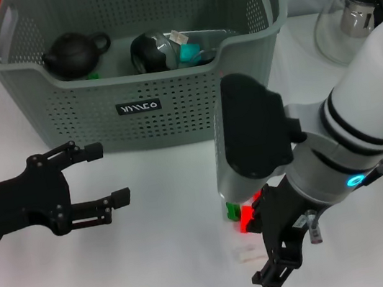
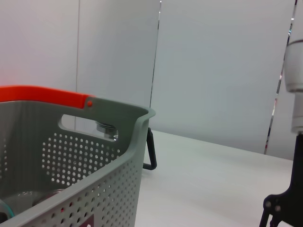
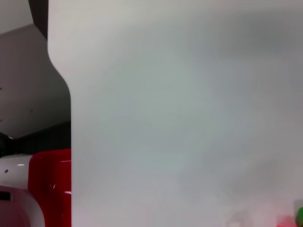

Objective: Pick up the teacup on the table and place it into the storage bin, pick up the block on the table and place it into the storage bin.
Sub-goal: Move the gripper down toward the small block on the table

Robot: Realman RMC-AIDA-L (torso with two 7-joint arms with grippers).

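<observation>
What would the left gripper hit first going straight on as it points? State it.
Probably the right arm's black wrist housing. The open left gripper points across the table along the storage bin's front wall; depth is unclear, so it could graze the bin first.

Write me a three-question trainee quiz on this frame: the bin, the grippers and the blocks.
1. True or false: the left gripper is holding a block.
2. Multiple choice: the dark teapot sits (A) on the table, (B) inside the storage bin, (C) in the right gripper.
3. Fill in: the red and green blocks lie on the table under the ____ arm.

Key:
1. False. It hangs open and empty over the table, in front of the bin.
2. B, at the bin's left end.
3. Right. That gripper is low beside them; whether it grips anything cannot be told.
</observation>
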